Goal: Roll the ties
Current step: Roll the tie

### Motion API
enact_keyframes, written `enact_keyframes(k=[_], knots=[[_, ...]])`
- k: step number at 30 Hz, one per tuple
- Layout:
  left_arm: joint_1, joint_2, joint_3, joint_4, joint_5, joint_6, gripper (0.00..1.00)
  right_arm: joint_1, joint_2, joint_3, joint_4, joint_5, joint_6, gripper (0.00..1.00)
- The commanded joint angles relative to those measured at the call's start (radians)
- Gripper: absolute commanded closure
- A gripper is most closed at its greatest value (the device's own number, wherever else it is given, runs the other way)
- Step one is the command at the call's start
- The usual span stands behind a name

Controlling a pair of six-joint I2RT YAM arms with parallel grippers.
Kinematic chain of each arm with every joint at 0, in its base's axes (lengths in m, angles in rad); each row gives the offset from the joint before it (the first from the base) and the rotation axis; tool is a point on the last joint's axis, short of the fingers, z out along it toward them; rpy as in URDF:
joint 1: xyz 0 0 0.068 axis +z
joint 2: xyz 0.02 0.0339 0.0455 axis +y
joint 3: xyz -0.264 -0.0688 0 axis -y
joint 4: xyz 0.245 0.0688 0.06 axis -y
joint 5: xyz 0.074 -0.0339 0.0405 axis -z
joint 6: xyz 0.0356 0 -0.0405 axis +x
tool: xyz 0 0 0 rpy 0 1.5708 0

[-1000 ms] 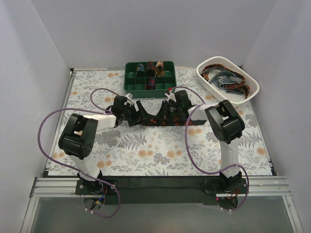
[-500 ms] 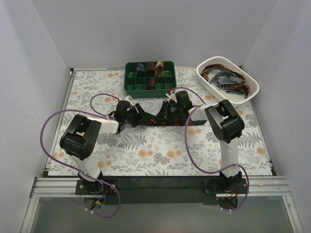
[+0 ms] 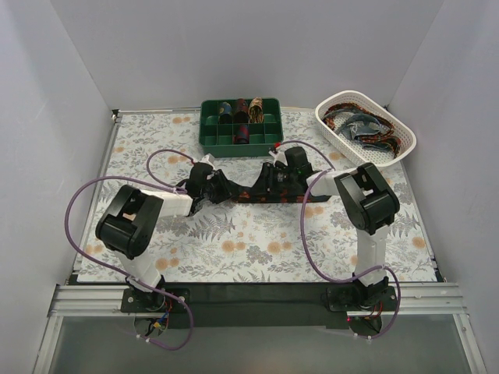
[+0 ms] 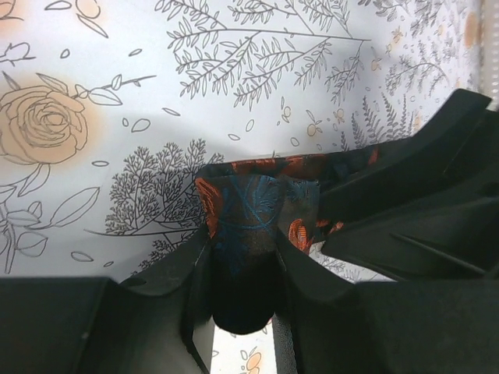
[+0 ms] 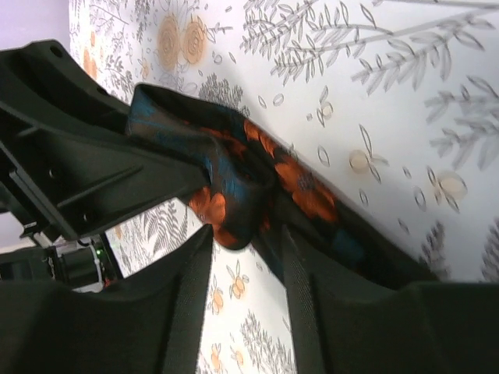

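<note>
A dark tie (image 3: 251, 195) with an orange-red and blue print lies across the middle of the floral mat. Both grippers meet at it. My left gripper (image 3: 224, 187) is shut on a folded end of the tie (image 4: 249, 195), which fills the gap between its fingers (image 4: 243, 241). My right gripper (image 3: 269, 183) faces it from the right, and its fingertips (image 5: 245, 234) are opening at a bunched fold of the same tie (image 5: 300, 187). The left gripper's black body shows in the right wrist view (image 5: 78, 156), close by.
A green compartment tray (image 3: 238, 146) at the back centre holds a few rolled ties (image 3: 240, 107). A white basket (image 3: 339, 139) at the back right holds loose ties (image 3: 359, 125). Purple cables (image 3: 308, 241) loop over the mat beside each arm.
My left gripper has closed on the tie. The right gripper has shifted slightly right.
</note>
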Motion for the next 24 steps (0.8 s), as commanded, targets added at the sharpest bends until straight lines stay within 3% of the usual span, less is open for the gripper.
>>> enact_keyframes(k=[1, 5, 11, 16, 24], knots=[[-0.005, -0.041, 0.006, -0.165, -0.09, 0.082, 0.98, -0.035, -0.106, -0.043, -0.063, 0.04, -0.068, 0.55], [-0.005, -0.088, 0.035, -0.266, -0.136, 0.142, 1.0, -0.072, -0.199, -0.083, -0.158, 0.106, -0.169, 0.47], [-0.005, -0.13, 0.112, -0.481, -0.253, 0.25, 1.0, -0.086, -0.354, -0.136, -0.351, 0.276, -0.307, 0.45], [-0.007, -0.176, 0.15, -0.627, -0.415, 0.314, 0.99, -0.087, -0.45, -0.188, -0.437, 0.406, -0.33, 0.45], [-0.011, -0.192, 0.234, -0.763, -0.667, 0.414, 0.98, -0.086, -0.566, -0.233, -0.489, 0.426, -0.289, 0.45]])
